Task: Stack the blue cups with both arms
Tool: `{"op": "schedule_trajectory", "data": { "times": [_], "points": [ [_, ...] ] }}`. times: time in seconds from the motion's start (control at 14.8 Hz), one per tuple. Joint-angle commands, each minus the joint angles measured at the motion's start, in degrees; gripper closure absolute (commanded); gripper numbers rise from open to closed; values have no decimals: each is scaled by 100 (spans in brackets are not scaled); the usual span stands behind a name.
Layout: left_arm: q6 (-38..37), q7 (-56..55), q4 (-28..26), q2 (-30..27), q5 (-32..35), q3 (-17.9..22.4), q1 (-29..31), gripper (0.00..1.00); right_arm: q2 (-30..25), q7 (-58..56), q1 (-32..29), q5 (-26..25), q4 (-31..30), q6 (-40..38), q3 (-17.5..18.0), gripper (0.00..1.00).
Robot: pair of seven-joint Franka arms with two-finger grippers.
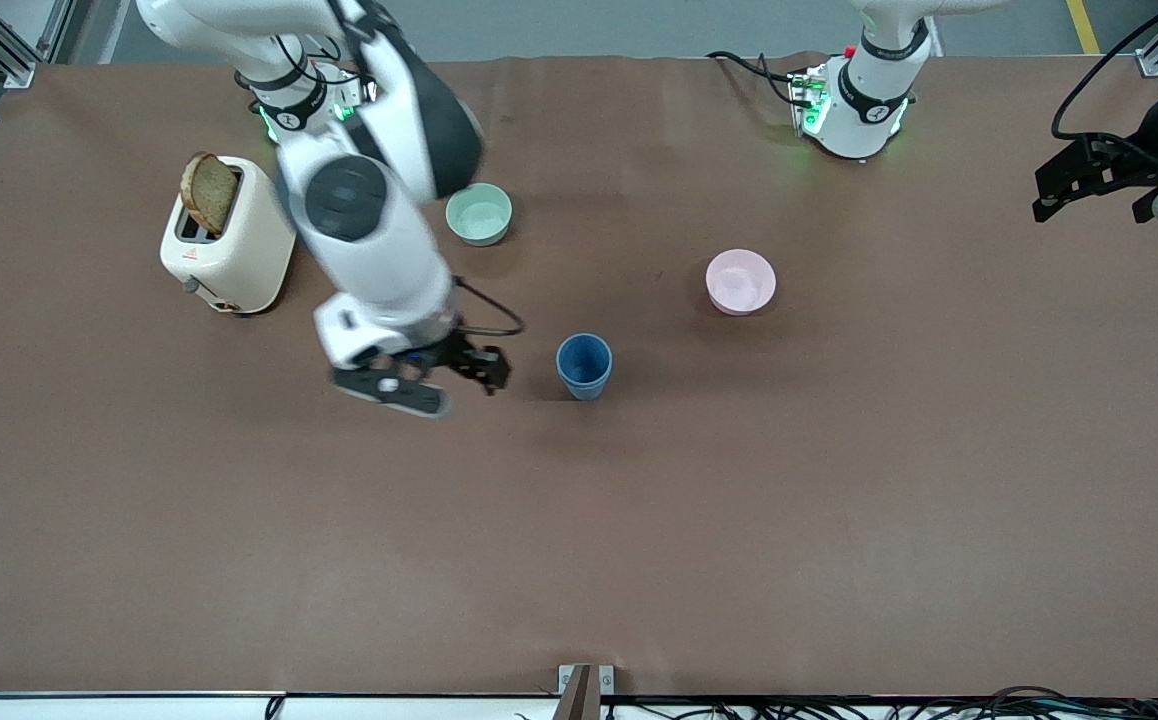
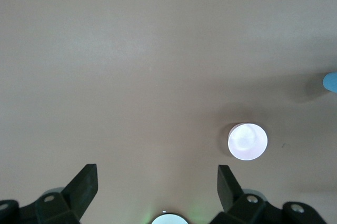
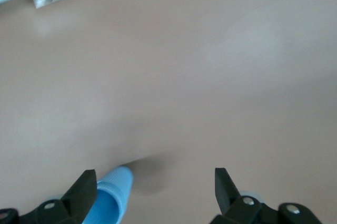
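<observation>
One blue cup (image 1: 584, 365), two bowls (image 1: 479, 214), one toaster (image 1: 229, 238), one bread slice (image 1: 209, 192).

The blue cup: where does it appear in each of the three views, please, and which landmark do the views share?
Front view: the blue cup stands upright mid-table, beside the open right gripper, nearer the camera than the pink bowl.
Left wrist view: a blue sliver at the picture's edge, apart from the bowl; the left gripper is open.
Right wrist view: low in the picture, by one finger.
Shared landmark: the brown table.
</observation>
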Motion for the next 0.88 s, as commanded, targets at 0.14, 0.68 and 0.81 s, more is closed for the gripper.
{"op": "schedule_trajectory", "data": {
  "times": [0.14, 0.68, 0.81],
  "points": [
    [-52, 107, -50, -90, -51, -30, 78, 0, -785, -323, -839, -415, -261, -906, -1, 0],
    [211, 115, -295, -213, 37, -65, 34, 0, -1780, -3326, -3819, -371, -350, -2014, 1000, 0],
    [229, 116, -471, -336, 45, -196, 42, 0, -1868, -4232, -4022, -327, -305, -2322, 913, 0]
  ]
}}
